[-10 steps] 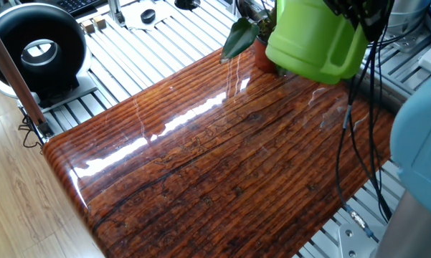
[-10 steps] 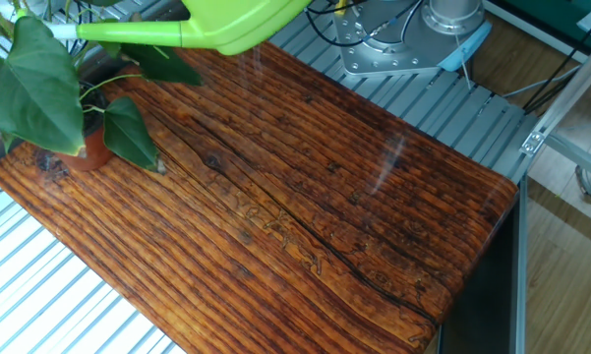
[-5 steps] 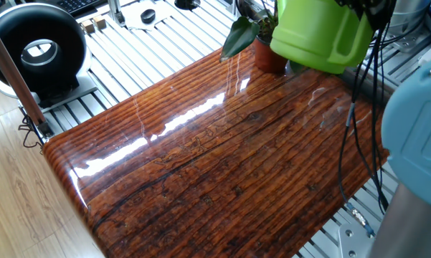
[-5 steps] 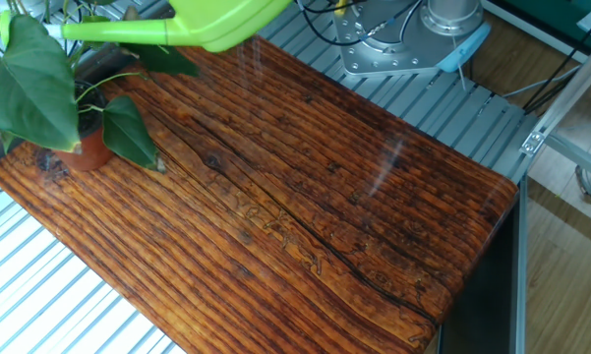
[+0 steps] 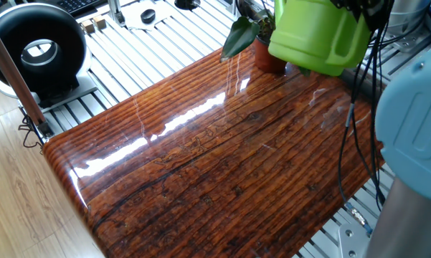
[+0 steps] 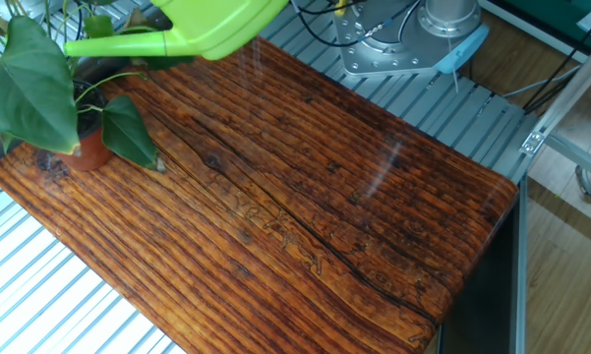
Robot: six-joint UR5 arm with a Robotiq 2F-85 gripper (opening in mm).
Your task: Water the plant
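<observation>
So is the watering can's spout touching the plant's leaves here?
Cannot tell. In the other fixed view the spout of the watering can overlaps the plant leaves, but no gap or contact shows plainly; in one fixed view the can hides the spot.

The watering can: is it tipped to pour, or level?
Tipped a little. The can hangs in the air with its spout sloping down towards the plant. No water shows.

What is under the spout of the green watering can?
Under the spout are the plant's dark leaves, its terracotta pot lower down. The soil is covered by leaves.
</observation>
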